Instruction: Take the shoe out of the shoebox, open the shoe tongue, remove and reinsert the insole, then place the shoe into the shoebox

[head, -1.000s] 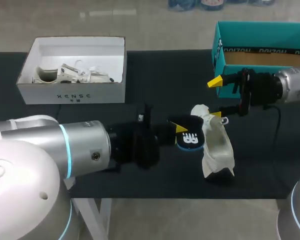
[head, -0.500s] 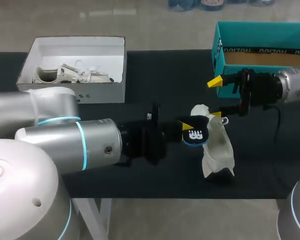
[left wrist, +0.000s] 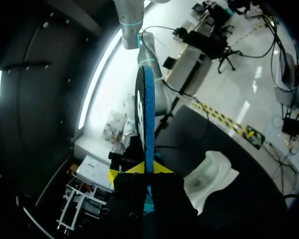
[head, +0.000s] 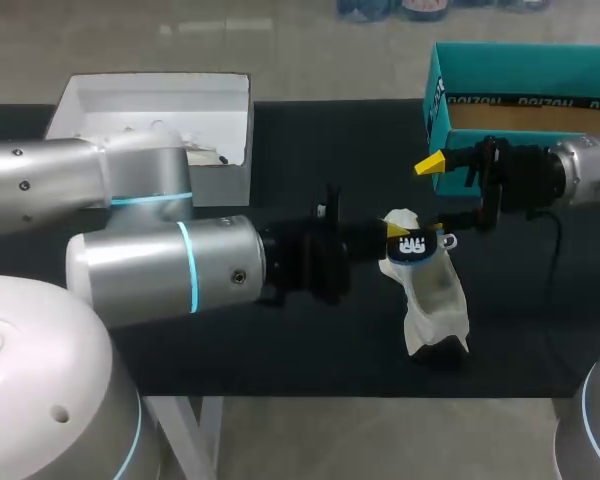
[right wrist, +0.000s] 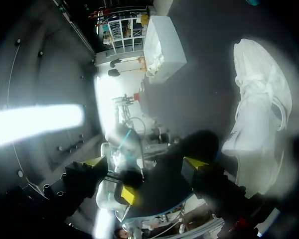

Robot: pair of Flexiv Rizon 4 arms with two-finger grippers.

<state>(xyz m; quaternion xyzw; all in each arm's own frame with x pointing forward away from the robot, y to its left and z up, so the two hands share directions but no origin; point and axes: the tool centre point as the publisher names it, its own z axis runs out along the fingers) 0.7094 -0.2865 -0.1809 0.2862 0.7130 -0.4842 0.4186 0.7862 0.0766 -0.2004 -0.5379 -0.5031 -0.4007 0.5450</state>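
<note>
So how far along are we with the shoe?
Done: the white shoe is out on the table and its insole is removed. In hand: the left pincer is shut on the insole over the shoe; the right pincer is open beside it. Left: seat the insole, then box the shoe.

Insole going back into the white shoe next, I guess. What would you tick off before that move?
1. Left gripper shut on the insole: ok, the left wrist view shows it edge-on between the fingers.
2. Insole at the shoe's upper end: ok in the head view.
3. Insole lined up with the opening: cannot tell.
4. Shoe resting on the table: ok.
5. Right gripper open, with one finger next to the shoe's upper end: ok.
6. Tongue held open: cannot tell, the insole hides it.
</note>
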